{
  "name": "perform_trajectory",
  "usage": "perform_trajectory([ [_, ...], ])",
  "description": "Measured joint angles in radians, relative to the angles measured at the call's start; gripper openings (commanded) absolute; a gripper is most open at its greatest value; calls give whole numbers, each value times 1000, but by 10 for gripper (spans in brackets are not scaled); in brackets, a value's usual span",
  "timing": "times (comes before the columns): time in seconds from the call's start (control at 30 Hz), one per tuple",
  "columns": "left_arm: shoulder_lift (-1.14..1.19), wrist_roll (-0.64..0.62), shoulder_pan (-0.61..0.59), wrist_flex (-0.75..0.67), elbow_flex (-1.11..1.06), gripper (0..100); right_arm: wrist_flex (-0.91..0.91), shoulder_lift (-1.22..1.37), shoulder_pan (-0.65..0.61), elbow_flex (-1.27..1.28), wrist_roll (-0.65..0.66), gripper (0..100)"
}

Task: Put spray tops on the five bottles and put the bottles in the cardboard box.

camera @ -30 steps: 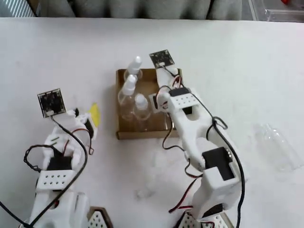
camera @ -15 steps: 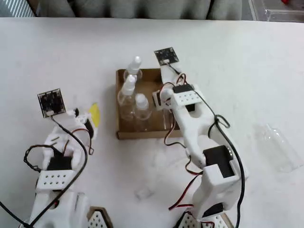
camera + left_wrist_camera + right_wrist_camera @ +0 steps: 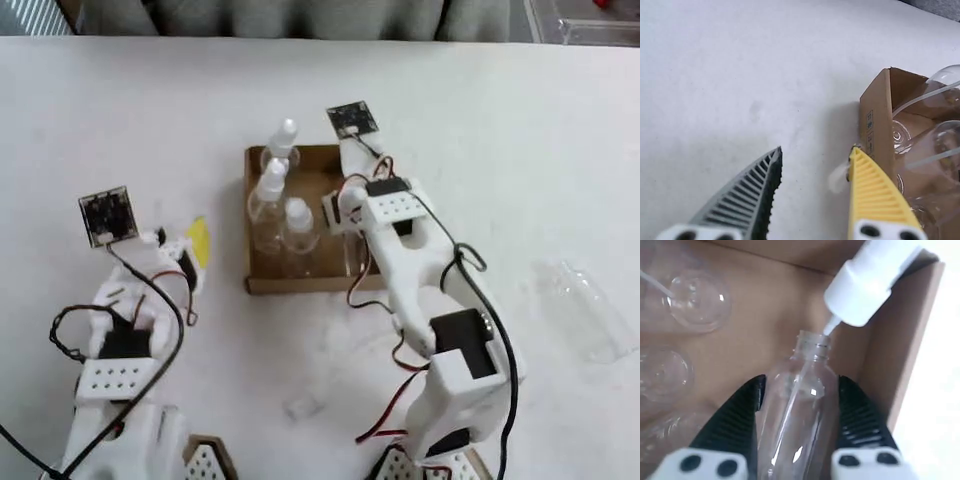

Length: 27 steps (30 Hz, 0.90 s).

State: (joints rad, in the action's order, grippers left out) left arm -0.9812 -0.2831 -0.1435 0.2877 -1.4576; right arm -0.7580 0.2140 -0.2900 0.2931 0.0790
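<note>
Right fingers (image 3: 732,422) clamp bottle (image 3: 799,401) inside cardboard box (image 3: 892,352).

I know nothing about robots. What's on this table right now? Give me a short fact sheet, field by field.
left gripper: open, above the table beside the cardboard box
right gripper: shut on a bottle inside the box
spray top: tilted off that bottle's neck, tube inside
other bottles in box: three, tops on
loose bottle: lying on the table, apart from box
</note>
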Motion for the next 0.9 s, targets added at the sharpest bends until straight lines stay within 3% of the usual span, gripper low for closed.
perform_trajectory([
  [0.9,0,0,0,0,0,211,-14,-143,21,64,2,19],
])
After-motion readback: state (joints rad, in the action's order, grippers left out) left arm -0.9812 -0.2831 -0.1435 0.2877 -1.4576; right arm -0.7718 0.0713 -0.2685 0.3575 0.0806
